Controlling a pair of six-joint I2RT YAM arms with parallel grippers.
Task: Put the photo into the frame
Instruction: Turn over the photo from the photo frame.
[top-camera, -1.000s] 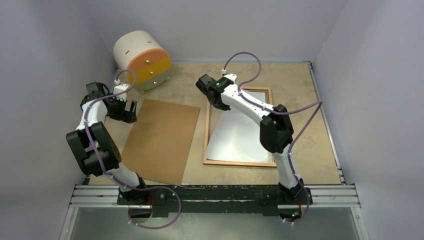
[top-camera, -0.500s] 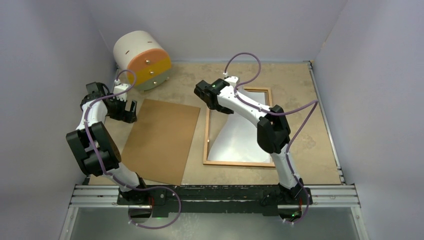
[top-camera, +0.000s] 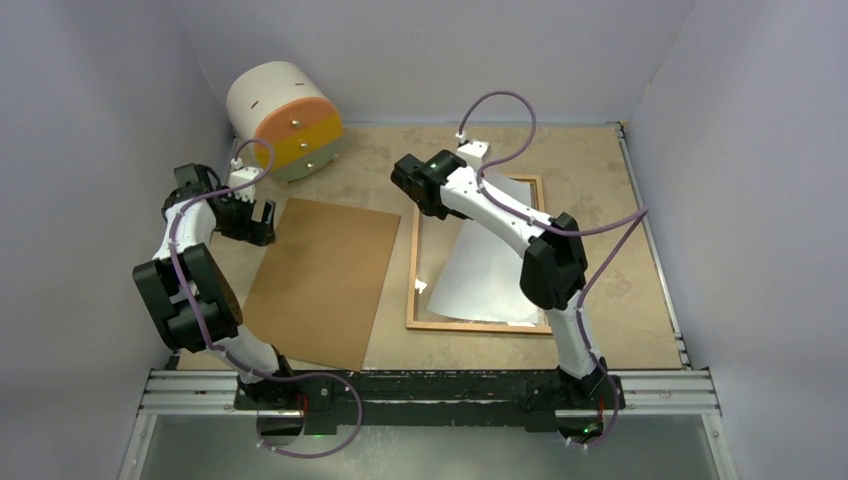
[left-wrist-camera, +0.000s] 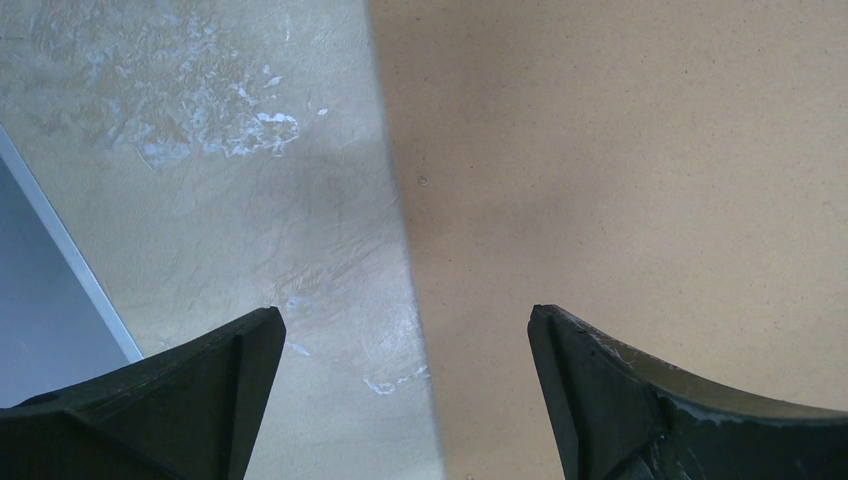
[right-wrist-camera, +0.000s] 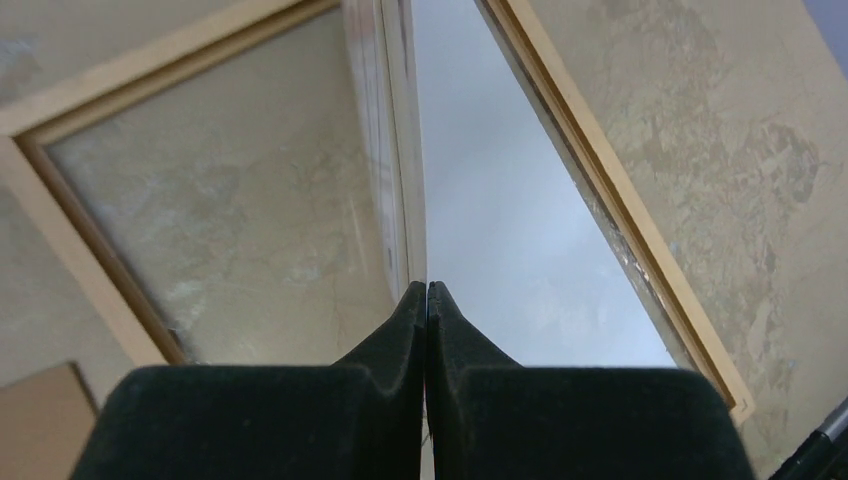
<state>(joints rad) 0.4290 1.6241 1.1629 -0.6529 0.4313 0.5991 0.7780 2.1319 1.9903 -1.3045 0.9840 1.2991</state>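
The right gripper (right-wrist-camera: 427, 292) was shut tight on one edge of the photo (top-camera: 482, 280). The photo leaned white side up over the frame (top-camera: 470, 326) on the tabletop (top-camera: 600, 180). The left gripper (left-wrist-camera: 402, 325) hung wide open over the edge of the brown board (top-camera: 320, 280).

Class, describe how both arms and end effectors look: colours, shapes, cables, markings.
The left arm and right arm match: slim white links between bulky black joint housings. A thin purple cable loops along each. A small green light glows near the right wrist. The left end effector and right end effector have matte black wedge-shaped fingers. No lettering shows.
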